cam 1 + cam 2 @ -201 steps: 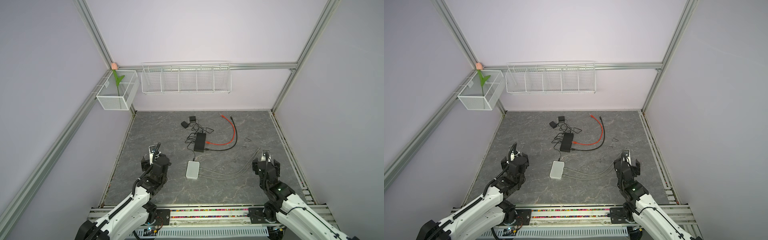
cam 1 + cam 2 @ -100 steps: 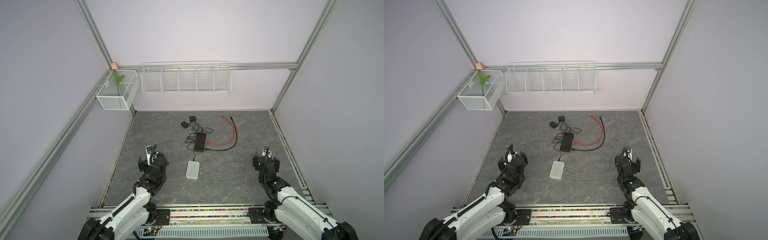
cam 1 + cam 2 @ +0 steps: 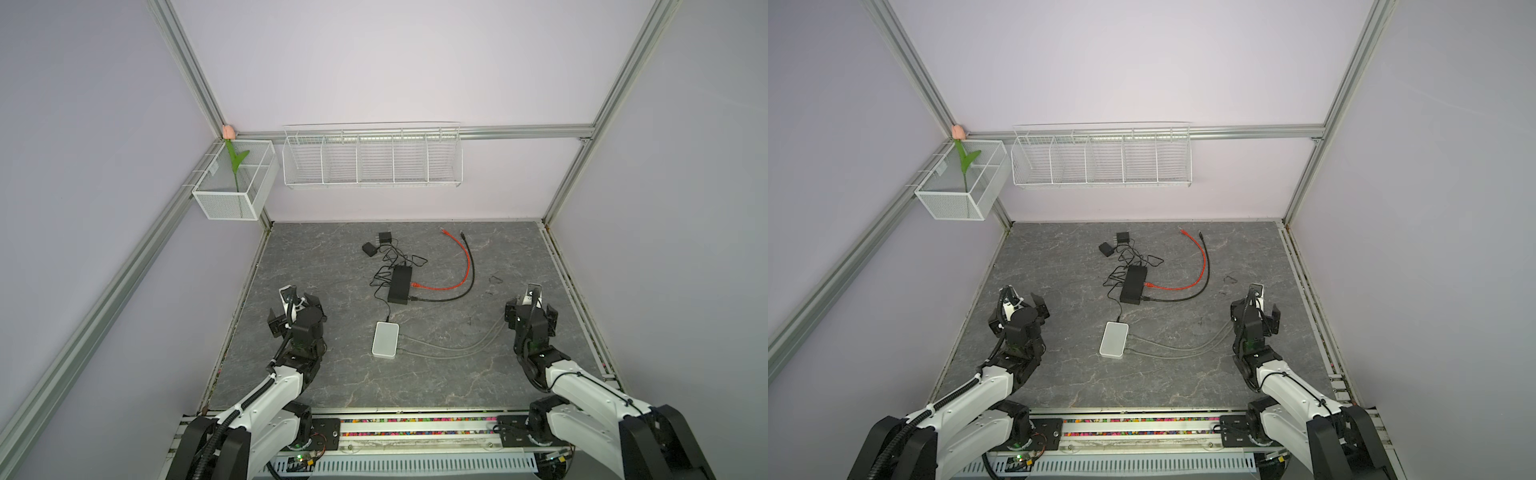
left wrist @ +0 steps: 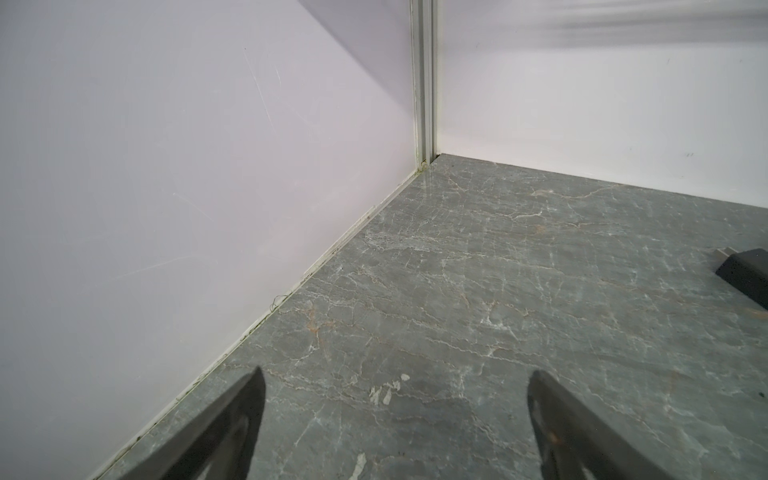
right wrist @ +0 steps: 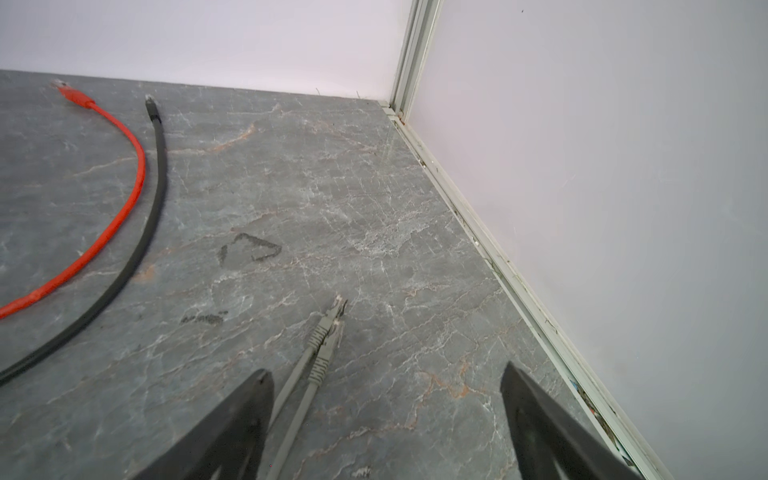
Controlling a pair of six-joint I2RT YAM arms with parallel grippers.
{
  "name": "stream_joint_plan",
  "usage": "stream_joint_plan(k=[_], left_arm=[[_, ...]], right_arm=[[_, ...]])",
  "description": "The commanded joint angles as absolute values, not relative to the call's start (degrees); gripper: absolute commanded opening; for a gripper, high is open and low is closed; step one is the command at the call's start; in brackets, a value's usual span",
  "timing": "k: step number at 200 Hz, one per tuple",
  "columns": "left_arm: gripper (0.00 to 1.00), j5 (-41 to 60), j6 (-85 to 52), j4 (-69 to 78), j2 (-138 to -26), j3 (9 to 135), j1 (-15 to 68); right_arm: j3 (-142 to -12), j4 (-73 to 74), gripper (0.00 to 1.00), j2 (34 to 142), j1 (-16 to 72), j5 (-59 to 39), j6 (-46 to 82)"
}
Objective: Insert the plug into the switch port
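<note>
As I look down on the grey surface [image 3: 332, 374], the wire rack [image 3: 372, 156] hangs up at the back beside a mesh basket [image 3: 232, 203] holding a tulip [image 3: 235, 162]. Left tool [image 4: 395, 374] gapes wide, gripping nothing; right tool [image 5: 386, 370] too, grey plugs [image 5: 332, 322] lying loose between its jaws, white switch [image 3: 385, 340] well apart.

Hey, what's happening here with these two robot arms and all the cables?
The two arms are meant to push a cable plug into a switch port, but nothing is in hand yet. The left claw and the right claw both stand open and empty over the table. Two grey cables run from a white box, and their loose plugs lie just ahead of the right claw. Further back, a red cable and a black cable run from a black box.
</note>
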State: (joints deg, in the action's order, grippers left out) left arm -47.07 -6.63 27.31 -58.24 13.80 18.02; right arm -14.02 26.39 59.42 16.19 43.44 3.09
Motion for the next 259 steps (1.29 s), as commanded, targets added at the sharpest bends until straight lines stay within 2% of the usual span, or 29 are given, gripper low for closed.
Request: stream_joint_plan(k=[1, 128, 161, 179, 202, 225, 259], left_arm=[[0.97, -45.05, -5.15, 32.91, -60.61, 13.68, 17.01], [0.97, -40.78, 0.83, 51.18, -78.36, 18.28, 14.78], [0.97, -39.55, 1.63, 61.29, -84.17, 16.52, 13.11], [0.99, -37.12, 3.53, 71.98, -88.00, 13.60, 13.10], [0.99, -35.95, 2.98, 72.74, -87.44, 12.27, 13.10], [0.99, -33.67, 4.07, 77.14, -89.21, 10.39, 13.10], [0.99, -30.41, 4.79, 80.96, -90.53, 7.88, 13.18]], right_arm=[[-13.43, 34.02, 0.89, 61.77, 15.73, 42.74, 1.38], [-17.58, 51.49, 0.89, 78.15, 12.65, 40.43, -2.55], [-14.33, 69.86, 0.89, 86.98, 13.22, 42.81, -6.45], [-15.19, 66.55, 0.89, 86.29, 14.40, 42.87, -7.26], [-16.16, 66.21, 0.89, 87.40, 15.11, 41.45, -9.30], [-15.31, 69.78, 0.89, 88.35, 16.17, 41.83, -10.90], [-9.50, 82.22, 0.89, 90.89, 16.22, 35.63, -12.43]])
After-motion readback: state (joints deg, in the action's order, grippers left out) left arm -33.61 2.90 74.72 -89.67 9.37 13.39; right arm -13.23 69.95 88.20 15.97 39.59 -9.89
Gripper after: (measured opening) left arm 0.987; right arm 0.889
